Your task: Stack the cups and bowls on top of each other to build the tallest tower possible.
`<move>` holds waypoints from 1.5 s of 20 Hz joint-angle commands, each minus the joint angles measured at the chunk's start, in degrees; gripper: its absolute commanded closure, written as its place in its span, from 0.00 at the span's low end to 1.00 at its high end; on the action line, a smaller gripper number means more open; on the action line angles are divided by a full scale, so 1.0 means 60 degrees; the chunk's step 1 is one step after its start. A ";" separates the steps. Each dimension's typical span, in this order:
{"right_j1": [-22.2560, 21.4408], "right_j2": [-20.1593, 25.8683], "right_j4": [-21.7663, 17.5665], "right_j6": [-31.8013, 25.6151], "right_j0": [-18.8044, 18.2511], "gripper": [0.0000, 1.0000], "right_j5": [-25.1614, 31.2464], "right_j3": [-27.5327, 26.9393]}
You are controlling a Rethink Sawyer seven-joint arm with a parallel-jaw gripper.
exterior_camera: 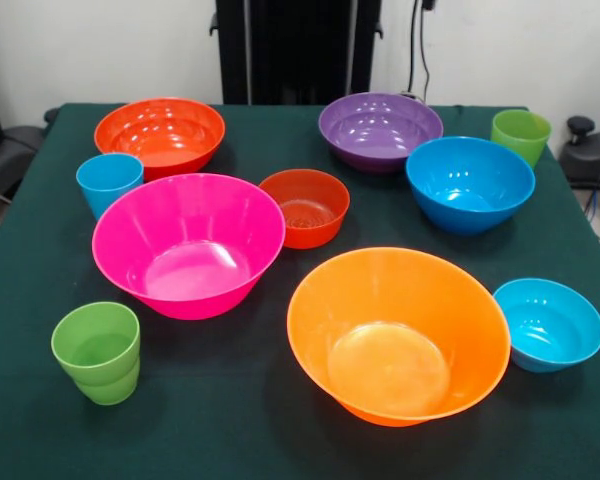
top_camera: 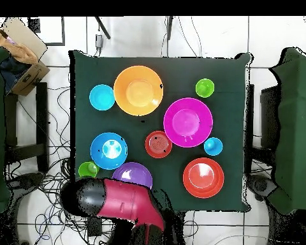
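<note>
All bowls and cups stand apart and upright on the green table point(exterior_camera: 280, 440); nothing is stacked. In the front view I see the large pink bowl point(exterior_camera: 188, 245), large orange bowl point(exterior_camera: 398, 335), medium red-orange bowl point(exterior_camera: 160, 135), purple bowl point(exterior_camera: 380, 130), blue bowl point(exterior_camera: 470, 183), small red-orange bowl point(exterior_camera: 303, 207) and small blue bowl point(exterior_camera: 548, 324). The sky blue cup point(exterior_camera: 109, 183) stands far left, one green cup point(exterior_camera: 97, 352) near left, the other green cup point(exterior_camera: 520, 135) far right. Only the drawn-back red and black arm point(top_camera: 127, 203) shows in the overhead view; the gripper does not.
The black pedestal point(exterior_camera: 298, 50) stands behind the table's far edge. In the overhead view a cardboard box point(top_camera: 21, 38) sits off the table at top left, dark chairs point(top_camera: 289, 127) flank the table, and cables point(top_camera: 47, 191) lie on the floor.
</note>
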 commanded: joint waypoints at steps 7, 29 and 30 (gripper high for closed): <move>0.0003 0.1246 -0.1057 -0.0305 -0.2376 0.00 -0.1209 -0.0177; 0.0663 0.2429 -0.2071 -0.0332 -0.4147 0.00 -0.1958 -0.0325; 0.0677 0.2484 -0.2139 -0.0270 -0.4177 0.00 -0.2010 -0.0276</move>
